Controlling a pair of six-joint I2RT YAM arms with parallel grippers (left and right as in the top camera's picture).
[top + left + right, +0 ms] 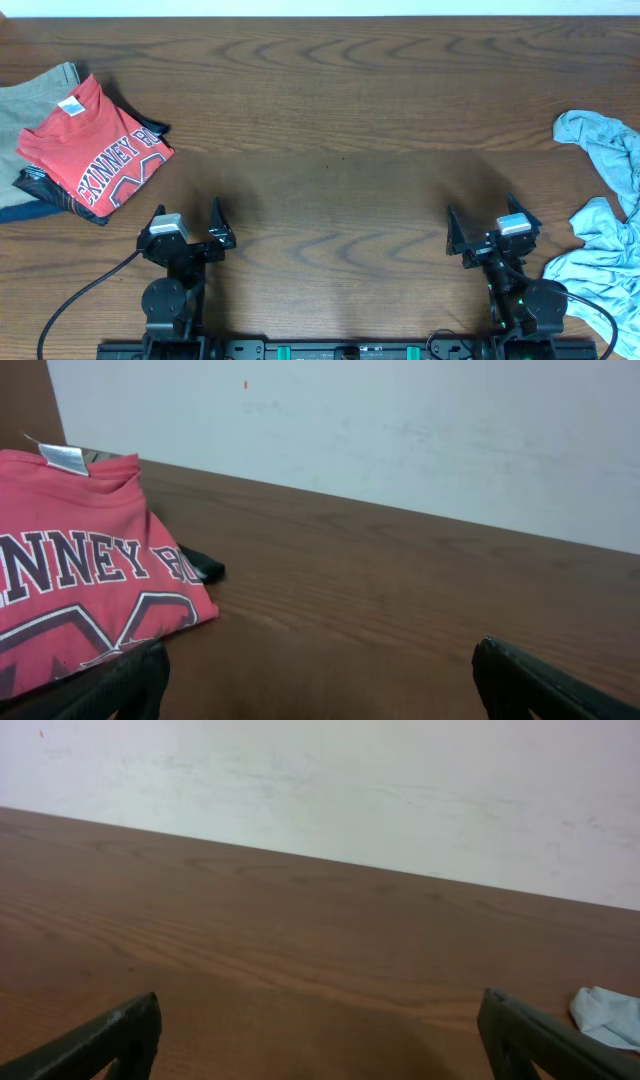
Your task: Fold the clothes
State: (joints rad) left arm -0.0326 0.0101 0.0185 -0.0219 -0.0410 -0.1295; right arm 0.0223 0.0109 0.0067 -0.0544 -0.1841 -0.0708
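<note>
A folded coral-red lettered tee (95, 150) lies left atop olive cloth (35, 95), crumpled grey-blue tees (605, 235) right. The left hand (187, 210) and right hand (481, 210) — both released.

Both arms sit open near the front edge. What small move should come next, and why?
Probably the right gripper, open and empty, should reach out to its right toward the grey-blue tee, which lies crumpled and unfolded nearest that arm. The red tee already lies folded on the pile at the left.
</note>
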